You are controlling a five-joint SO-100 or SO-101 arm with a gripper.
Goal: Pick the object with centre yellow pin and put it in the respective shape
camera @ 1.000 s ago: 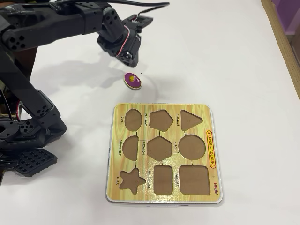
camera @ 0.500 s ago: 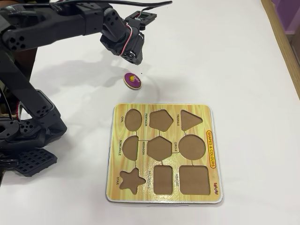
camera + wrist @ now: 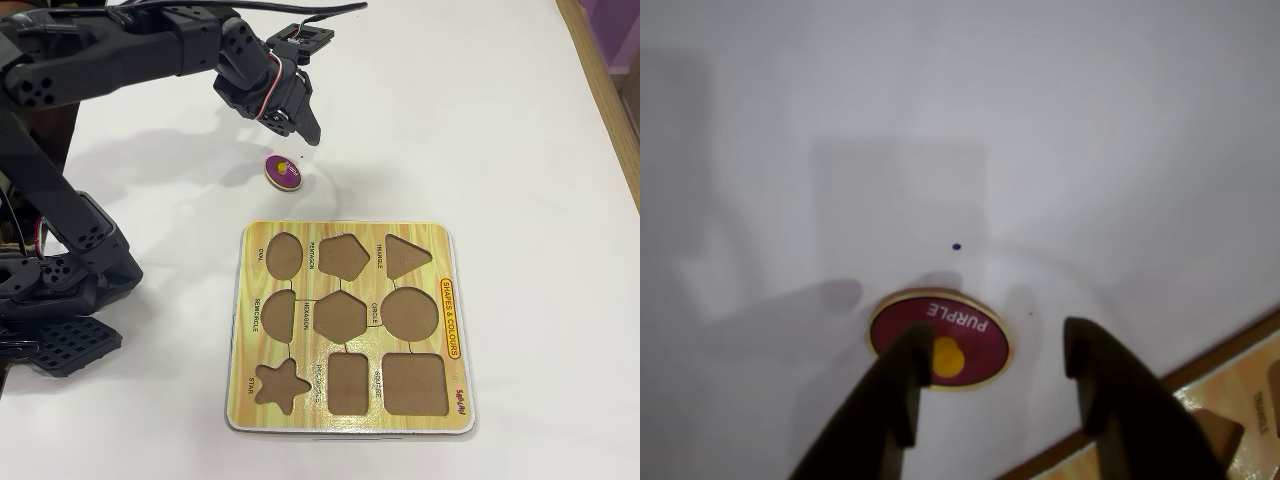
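Since the earlier frame the claw (image 3: 297, 128) has spread its fingers, now apart above the purple oval piece (image 3: 283, 171), which lies flat on the bench (image 3: 480, 120) beside the shape board (image 3: 350, 325). Light, rigid, thin: grasp its yellow knob (image 3: 948, 357)

In the overhead view, oval piece (image 3: 283, 171) lies on the table (image 3: 500, 130) above the board (image 3: 350, 325)

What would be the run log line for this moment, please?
gripper open, above purple oval piece | piece on table, ungrasped | OVAL cutout empty
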